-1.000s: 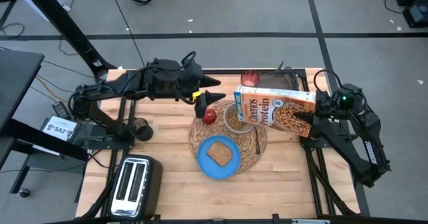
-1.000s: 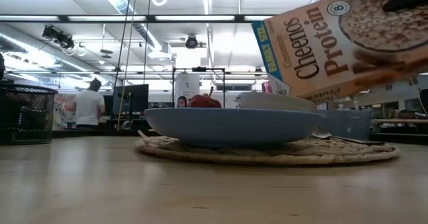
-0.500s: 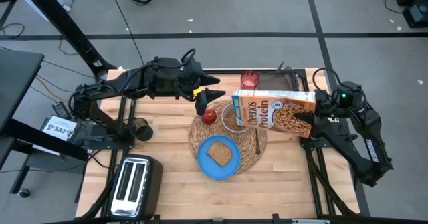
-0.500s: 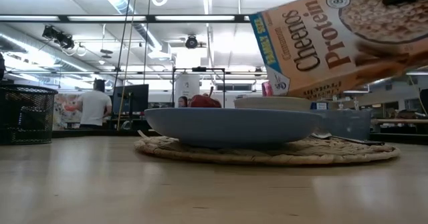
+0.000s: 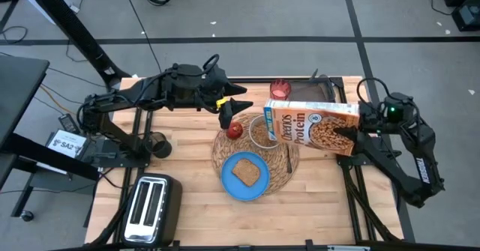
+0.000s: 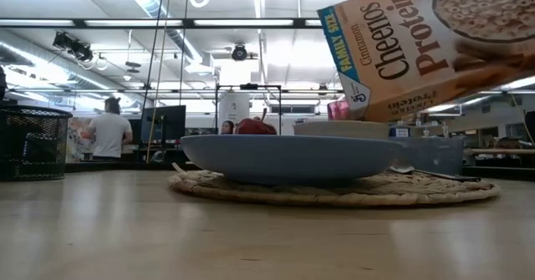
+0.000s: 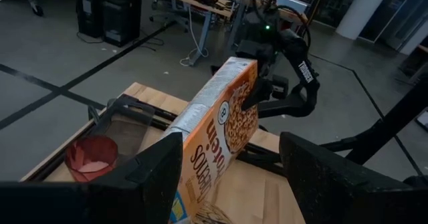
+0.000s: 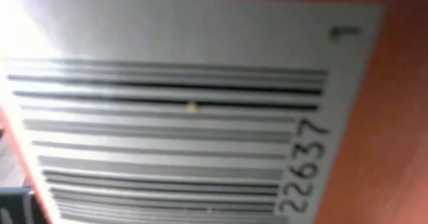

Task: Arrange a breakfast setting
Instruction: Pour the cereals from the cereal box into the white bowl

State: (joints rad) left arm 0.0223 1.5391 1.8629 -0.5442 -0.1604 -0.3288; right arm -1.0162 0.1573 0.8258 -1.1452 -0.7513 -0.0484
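The orange Cheerios box hangs lengthwise over the table, its top end above the small white bowl. My right gripper is shut on its bottom end. The bowl, a red apple, a metal spoon and a blue plate with a toast slice lie on the round straw placemat. The pink glass stands behind the mat. My left gripper is open and empty, well above the apple. My right gripper pinches the box's broad faces near its bottom end between its two fingers; one finger shows on the printed front. The fingers come about level from the table's right side. The box is lifted clear, its top end tilted down toward the bowl.
A toaster stands at the near left and a black cup left of the mat. A dark tray lies at the far edge beside the glass. Bare wood lies near the front right.
My right gripper has shifted the Cheerios box a little toward the table's left, then back toward the right edge. The box stays tilted over the bowl and clear of the table.
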